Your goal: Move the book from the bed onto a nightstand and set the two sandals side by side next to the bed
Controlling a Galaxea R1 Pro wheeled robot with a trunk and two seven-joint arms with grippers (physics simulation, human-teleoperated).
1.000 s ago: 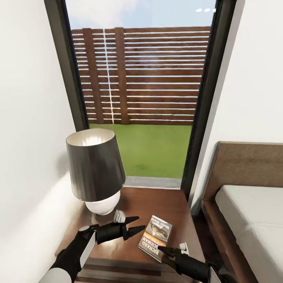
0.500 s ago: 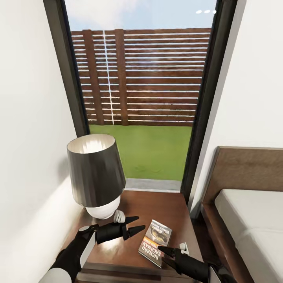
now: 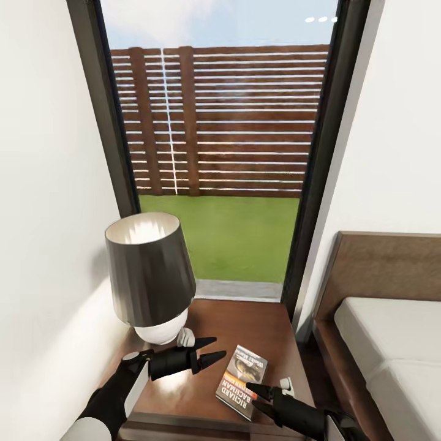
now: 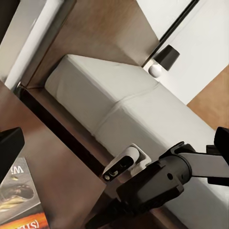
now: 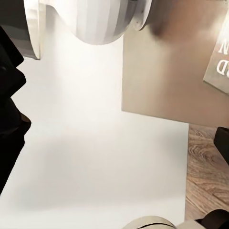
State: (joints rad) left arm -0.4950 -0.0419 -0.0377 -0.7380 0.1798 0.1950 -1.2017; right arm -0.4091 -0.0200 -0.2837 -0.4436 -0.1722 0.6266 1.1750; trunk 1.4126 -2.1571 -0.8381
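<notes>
A: The book [image 3: 243, 381] lies flat on the nightstand [image 3: 245, 318], near its front right corner, in the head view. Your right claw [image 3: 256, 392] is at the book's near edge, the fingers a little apart, and I cannot tell if they touch the cover.

B: And the left claw [image 3: 212, 350]?

A: It hovers just beside the book, on the lamp [image 3: 149, 275] side, with the fingers spread and nothing between them. The right claw is the nearer one. The long axis of the book runs from the near edge of the tabletop toward the window [image 3: 220, 141], tilted a little to the right; the large white lettering is at the near end.

B: What do you see from the left wrist?

A: A corner of the book [image 4: 19, 200] on the dark wood, the right arm [image 4: 162, 183] reaching in, and behind it the bed [image 4: 119, 109] with its pale mattress.

B: And from the right wrist?

A: A corner of the book [image 5: 218, 62] on the wood, the white base of the lamp [image 5: 102, 19], and the white wall. The claw's opening is not clear there.

B: So the book part looks done?

A: I judge yes. If you pull back the right claw, draw it along the book's long axis, so the book does not turn.
</notes>
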